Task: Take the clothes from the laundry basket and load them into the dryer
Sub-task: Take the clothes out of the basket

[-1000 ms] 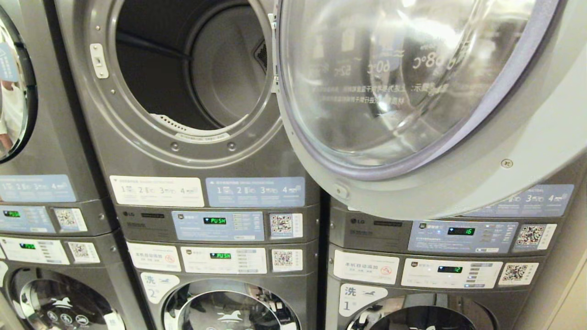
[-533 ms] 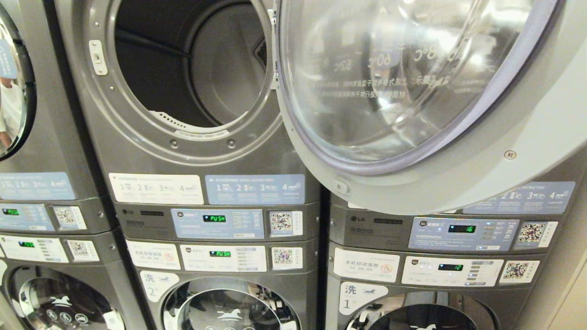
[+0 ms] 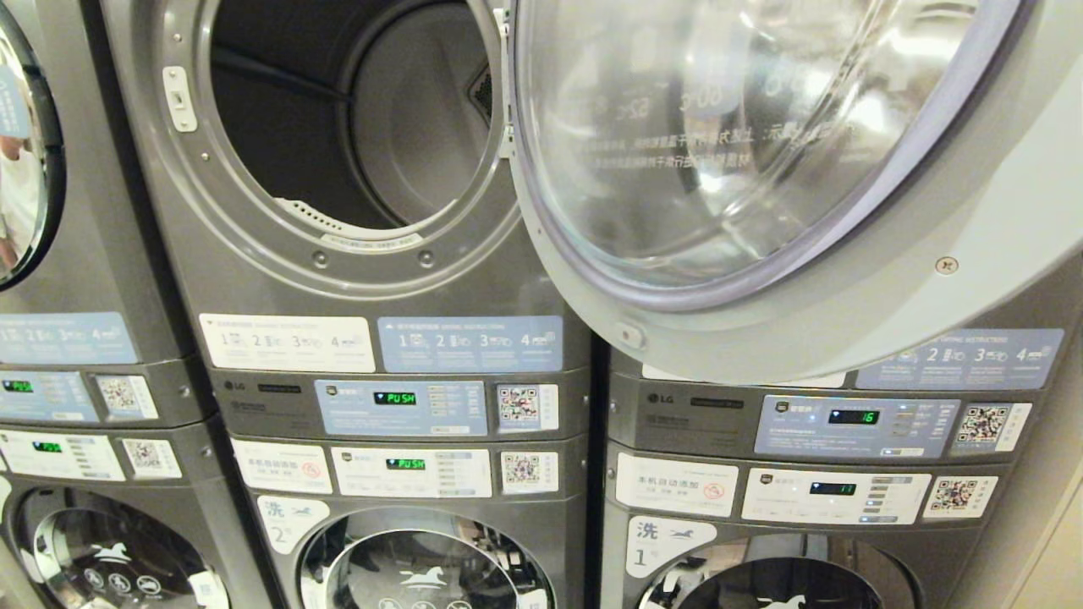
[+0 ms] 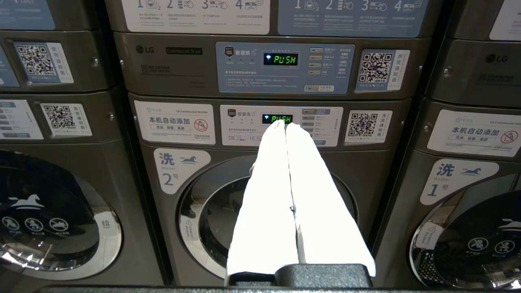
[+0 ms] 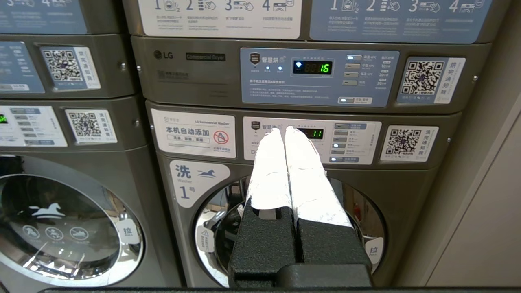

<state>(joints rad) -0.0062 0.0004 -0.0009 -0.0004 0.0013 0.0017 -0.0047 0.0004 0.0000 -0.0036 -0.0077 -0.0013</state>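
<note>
In the head view, the upper middle machine is the dryer (image 3: pixel 254 254); its round opening shows a dark, bare drum (image 3: pixel 398 135). Its glass door (image 3: pixel 744 161) hangs swung out to the right. The laundry basket and the clothes are out of view. Neither arm shows in the head view. In the left wrist view, my left gripper (image 4: pixel 284 124) is shut with nothing in it, pointing at washer number 2 (image 4: pixel 211 211) below the dryer. My right gripper (image 5: pixel 283 130) is also shut and empty, facing washer number 1 (image 5: pixel 228 228).
Stacked grey machines fill the wall, with control panels (image 3: pixel 402 408) between the upper and lower units. The open door covers the upper right machine. A pale wall (image 5: pixel 488 211) borders the right-hand stack. Another machine's door (image 3: pixel 25 152) stands at far left.
The whole head picture has slid up a little, so the camera has moved, not the machines. The lower right display has gone from 12 to 11.
</note>
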